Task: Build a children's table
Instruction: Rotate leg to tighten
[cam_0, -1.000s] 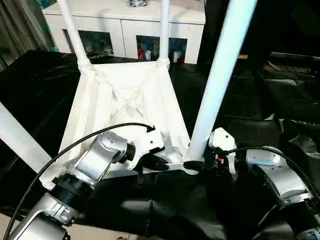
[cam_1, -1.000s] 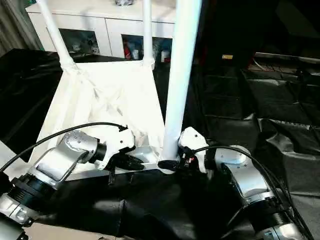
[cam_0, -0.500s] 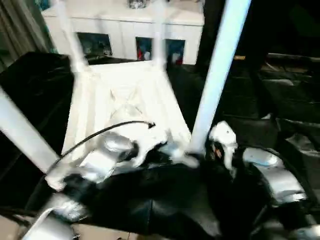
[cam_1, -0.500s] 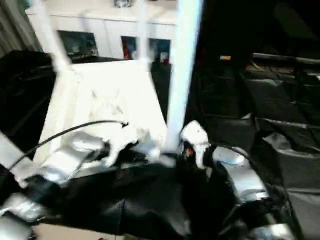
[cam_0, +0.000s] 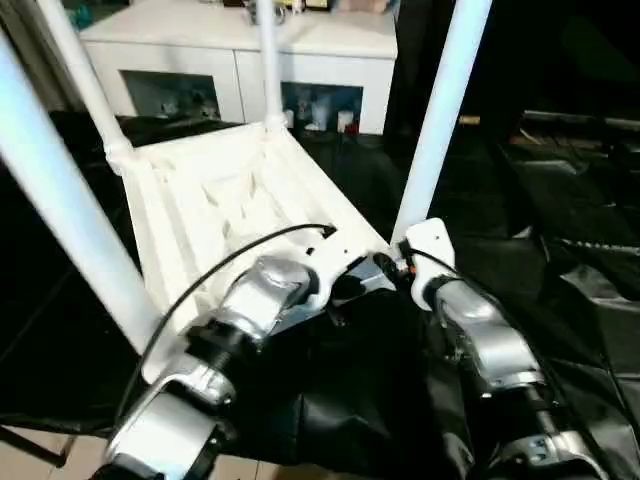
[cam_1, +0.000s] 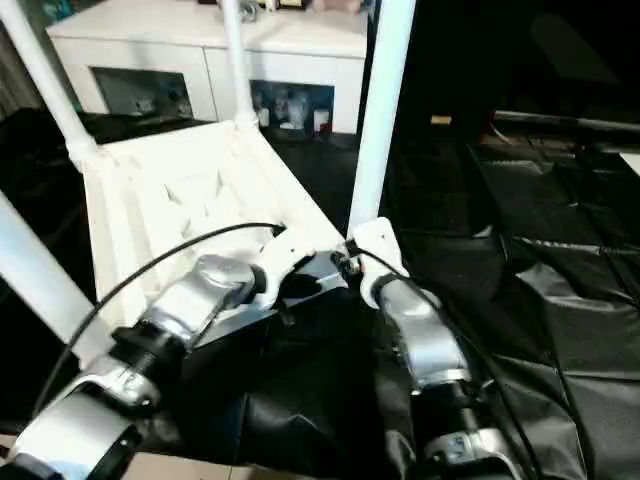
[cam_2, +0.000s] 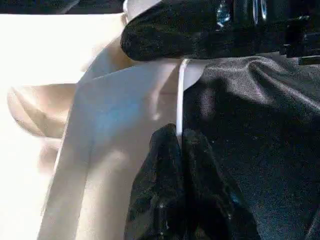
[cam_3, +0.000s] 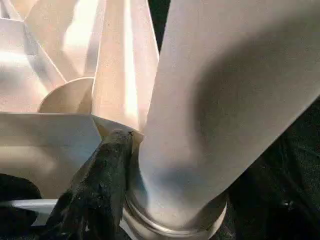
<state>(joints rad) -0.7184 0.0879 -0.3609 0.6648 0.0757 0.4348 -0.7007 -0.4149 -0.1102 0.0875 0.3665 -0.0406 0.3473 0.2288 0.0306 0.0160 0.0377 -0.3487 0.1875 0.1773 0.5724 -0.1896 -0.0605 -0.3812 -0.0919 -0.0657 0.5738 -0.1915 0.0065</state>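
black sheet under upturned tabletop, legs up.

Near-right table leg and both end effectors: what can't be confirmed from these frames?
- Right end effector: right wrist view shows one finger beside the near-right leg; the leg hides the other.
- Leg tops: cut off by the head views' upper edge.
- Left end effector: shut on the tabletop rim; the rim's lower face is hidden.

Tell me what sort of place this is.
Probably a home-like room or a lab staged as one: a white cabinet with glass doors holding small items, black sheeting spread over the work area, and a curtain.
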